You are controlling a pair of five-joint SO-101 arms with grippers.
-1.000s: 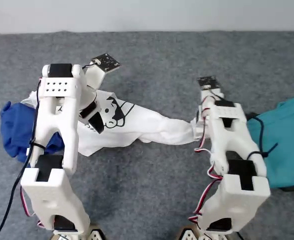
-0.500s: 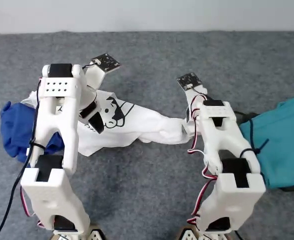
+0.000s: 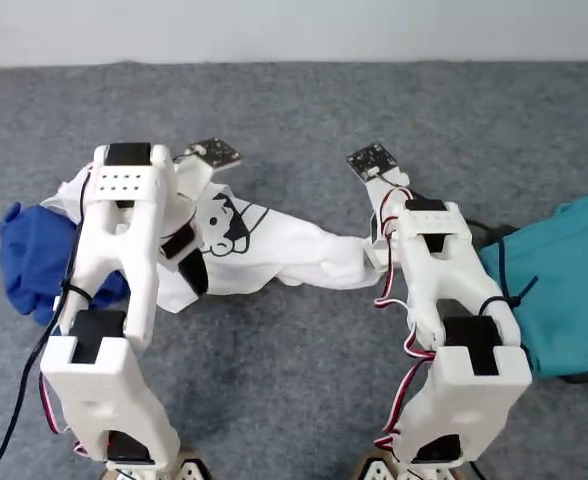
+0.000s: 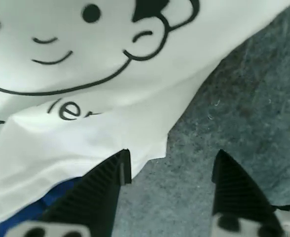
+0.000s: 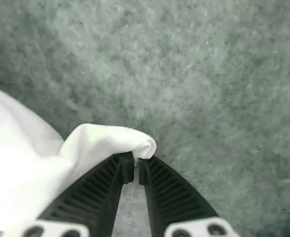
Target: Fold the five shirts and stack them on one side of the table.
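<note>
Grey felt-like covering [image 3: 304, 110] spans the table up to a pale wall [image 3: 294, 30] at the far side. Between the two arms lies a white shirt [image 3: 274, 250] of soft cotton, printed with a black cartoon face and drawn out into a long, rumpled strip rather than spread flat. One end overlaps a crumpled blue shirt [image 3: 24, 260] bunched at the table's left side. A teal shirt [image 3: 564, 290] lies well apart at the right, partly under the right arm.

The right gripper [image 5: 136, 163] is clamped on a small rolled tip of the white shirt [image 5: 31, 168]. Whether that tip is a sleeve or a corner cannot be told. The left gripper [image 4: 172, 163] hangs with its jaws spread wide and nothing between them, just above the hem of the white shirt [image 4: 110, 74] beside the printed face, where a sliver of blue cloth shows beneath the edge.

By my reading, the step in hand is laying this next shirt out for folding, and a folded stack is to be seen at the right, the teal shirt on top of a black one. The next move calls for the left gripper to drop onto the hem and close on the white cloth alone, without catching the blue fabric under it. Both arms could then pull the shirt taut and flat.
</note>
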